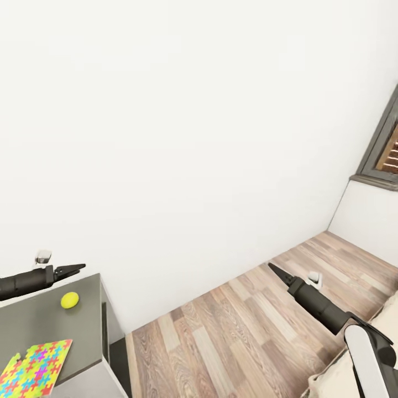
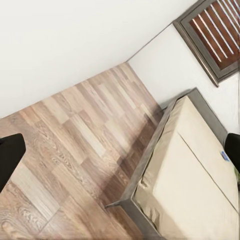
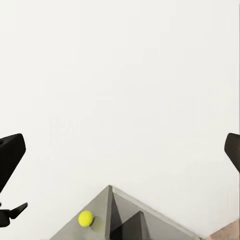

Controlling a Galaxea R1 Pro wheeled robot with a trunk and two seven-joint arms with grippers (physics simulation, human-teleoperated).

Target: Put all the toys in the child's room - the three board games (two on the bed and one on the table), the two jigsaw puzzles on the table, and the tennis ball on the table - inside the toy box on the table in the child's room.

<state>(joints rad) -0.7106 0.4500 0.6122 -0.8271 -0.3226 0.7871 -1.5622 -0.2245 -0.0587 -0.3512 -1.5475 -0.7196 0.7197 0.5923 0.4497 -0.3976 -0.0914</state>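
Observation:
The tennis ball (image 1: 69, 299) (image 3: 86, 218) rests near the far corner of the dark grey table (image 1: 33, 326). One jigsaw puzzle (image 1: 34, 367) lies flat near the table's front edge. My left gripper (image 1: 82, 268) hovers above the table's back edge, a little beyond the ball; its fingers (image 2: 11, 155) stand wide apart, open and empty. My right gripper (image 1: 272, 267) hangs over the wood floor, open and empty, its fingers (image 3: 10, 155) aimed at the white wall. The cream bed (image 2: 190, 185) carries a small blue patch (image 2: 225, 156), too small to identify. The toy box is out of view.
A bare white wall (image 1: 193, 138) fills the background. Wood-plank floor (image 1: 232, 331) runs between the table and the bed's corner (image 1: 381, 320). A grey-framed window with brown slats (image 1: 389, 149) sits at the right. The table's side has an open shelf (image 3: 125, 227).

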